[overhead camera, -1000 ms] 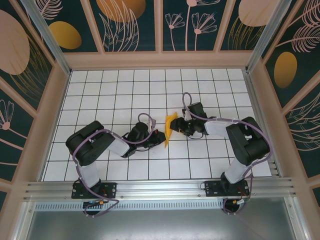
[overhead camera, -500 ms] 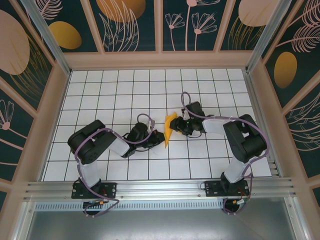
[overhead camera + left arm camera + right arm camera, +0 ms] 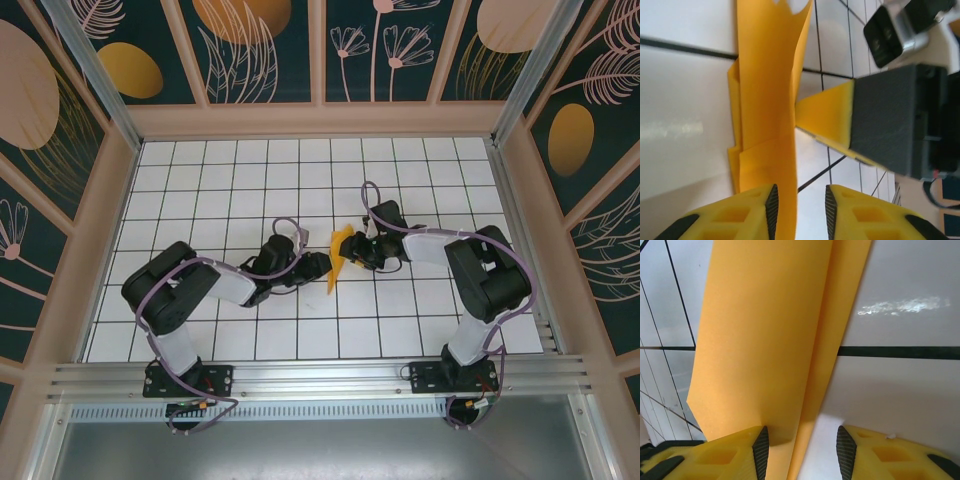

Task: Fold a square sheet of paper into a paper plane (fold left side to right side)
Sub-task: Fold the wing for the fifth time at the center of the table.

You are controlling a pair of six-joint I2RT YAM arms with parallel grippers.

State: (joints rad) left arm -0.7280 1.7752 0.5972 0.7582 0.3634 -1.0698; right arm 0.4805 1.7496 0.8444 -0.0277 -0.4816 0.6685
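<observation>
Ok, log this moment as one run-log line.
stage: mid-fold | orange paper: creased, a flap raised off the table | left gripper: open, paper between jaws | right gripper: open, paper between jaws

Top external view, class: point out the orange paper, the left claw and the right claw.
orange paper (image 3: 337, 263): top external view, middle of the folded sheet.
left claw (image 3: 321, 266): top external view, midway between its fingertips.
right claw (image 3: 351, 251): top external view, midway between its fingertips.

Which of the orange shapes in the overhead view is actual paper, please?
The bright orange folded sheet at the middle of the gridded table; the duller orange ovals are printed flat on the walls.
</observation>
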